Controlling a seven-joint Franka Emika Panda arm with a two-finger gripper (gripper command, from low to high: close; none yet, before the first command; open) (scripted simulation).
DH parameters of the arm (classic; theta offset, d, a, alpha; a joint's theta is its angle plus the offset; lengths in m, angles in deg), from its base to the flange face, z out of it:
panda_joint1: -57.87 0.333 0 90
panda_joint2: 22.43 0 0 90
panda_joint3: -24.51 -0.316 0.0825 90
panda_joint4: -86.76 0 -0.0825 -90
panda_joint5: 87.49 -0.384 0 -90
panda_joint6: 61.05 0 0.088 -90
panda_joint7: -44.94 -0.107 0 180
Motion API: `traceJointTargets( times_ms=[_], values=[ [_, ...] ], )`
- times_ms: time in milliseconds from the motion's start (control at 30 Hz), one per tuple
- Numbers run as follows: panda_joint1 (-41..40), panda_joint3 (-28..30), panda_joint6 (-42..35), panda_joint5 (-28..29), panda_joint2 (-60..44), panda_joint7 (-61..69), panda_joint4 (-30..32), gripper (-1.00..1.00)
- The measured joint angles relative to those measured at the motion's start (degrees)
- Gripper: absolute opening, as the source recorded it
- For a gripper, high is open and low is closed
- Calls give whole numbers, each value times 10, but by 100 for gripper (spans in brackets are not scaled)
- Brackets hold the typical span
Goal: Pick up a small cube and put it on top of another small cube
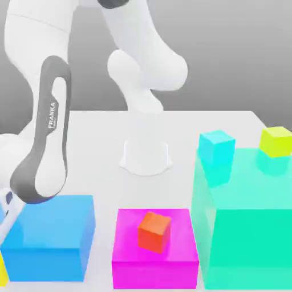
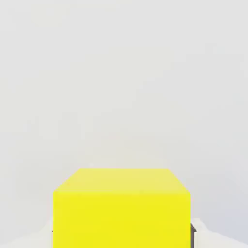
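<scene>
A small yellow cube (image 2: 121, 208) sits between my gripper's fingers in the hand view, and a dark fingertip (image 2: 193, 234) presses against its side. In the exterior view my gripper (image 1: 3, 236) hangs low at the far left edge, beside the big blue block, with a sliver of the yellow cube (image 1: 1, 269) under it. Other small cubes are a red-orange cube (image 1: 154, 231) on the magenta block, and a cyan cube (image 1: 217, 147) and a lime cube (image 1: 276, 141) on the tall teal block.
Three big blocks line the front of the white table (image 1: 102, 142): a blue block (image 1: 51, 236) at the exterior view's left, a low magenta block (image 1: 154, 262) in the middle and a tall teal block (image 1: 245, 234) at the right. My arm's base (image 1: 146, 157) stands behind them.
</scene>
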Motion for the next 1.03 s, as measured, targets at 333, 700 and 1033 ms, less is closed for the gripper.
traceJointTargets(
  times_ms=[333,700,1033],
  values=[
    [29,-49,-99,-23,164,27,9,-100],
    [184,-148,-186,-11,381,15,167,-100],
    [195,-172,-106,36,341,-23,233,100]
  ],
)
